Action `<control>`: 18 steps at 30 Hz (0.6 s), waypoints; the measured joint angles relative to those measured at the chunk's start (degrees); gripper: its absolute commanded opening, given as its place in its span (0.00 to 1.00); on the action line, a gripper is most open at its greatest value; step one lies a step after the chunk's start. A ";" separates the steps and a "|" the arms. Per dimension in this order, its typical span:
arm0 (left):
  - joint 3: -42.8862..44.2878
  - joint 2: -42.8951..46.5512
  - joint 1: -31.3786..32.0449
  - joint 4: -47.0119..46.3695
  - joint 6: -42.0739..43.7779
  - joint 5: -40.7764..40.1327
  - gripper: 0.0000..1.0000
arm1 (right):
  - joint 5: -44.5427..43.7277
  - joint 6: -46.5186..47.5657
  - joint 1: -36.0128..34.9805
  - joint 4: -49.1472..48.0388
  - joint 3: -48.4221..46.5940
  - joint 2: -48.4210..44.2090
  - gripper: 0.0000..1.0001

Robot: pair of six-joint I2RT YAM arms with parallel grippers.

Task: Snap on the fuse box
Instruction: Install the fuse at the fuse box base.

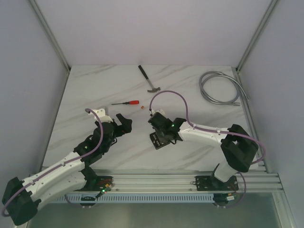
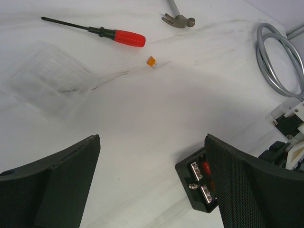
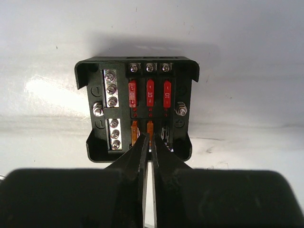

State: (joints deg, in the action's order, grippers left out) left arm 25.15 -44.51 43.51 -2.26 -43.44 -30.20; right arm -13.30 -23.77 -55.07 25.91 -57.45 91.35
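Fuse box (image 3: 137, 109) sits uncovered on the desk (image 1: 199, 95), just ahead of my right arm, its slots facing up; three red fuses fill the far row, two orange ones show in the near row, and the slot beside them looks dark, perhaps vacant. My right hand (image 3: 149, 138) is closed to a thin slit, its tips at the middle orange fuse (image 3: 150, 127); whether it pinches or only presses it, I cannot tell. My left hand (image 2: 152, 183) hangs wide open and holds nothing. A clear cover (image 2: 47, 83) lies on the desk, well apart from the box; a loose orange fuse (image 2: 151, 61) lies near the screwdriver (image 2: 118, 35). I judge the fuses are being seated and the snapping not yet begun; next the cover must go squarely over the box and be pressed down evenly.
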 measured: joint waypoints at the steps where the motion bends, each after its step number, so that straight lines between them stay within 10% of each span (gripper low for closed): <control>1: 0.00 -0.02 0.00 0.00 0.00 0.00 1.00 | 0.02 0.02 0.00 0.04 -0.04 0.02 0.03; 18: 0.00 0.02 -0.07 0.07 0.20 0.00 1.00 | 0.94 -0.68 1.11 -0.81 1.57 0.35 0.00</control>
State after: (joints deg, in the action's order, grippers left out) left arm 25.15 -44.49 43.44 -2.20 -43.24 -30.20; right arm -12.36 -24.45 -53.95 25.10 -55.88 91.70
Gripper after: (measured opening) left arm 0.998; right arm 0.028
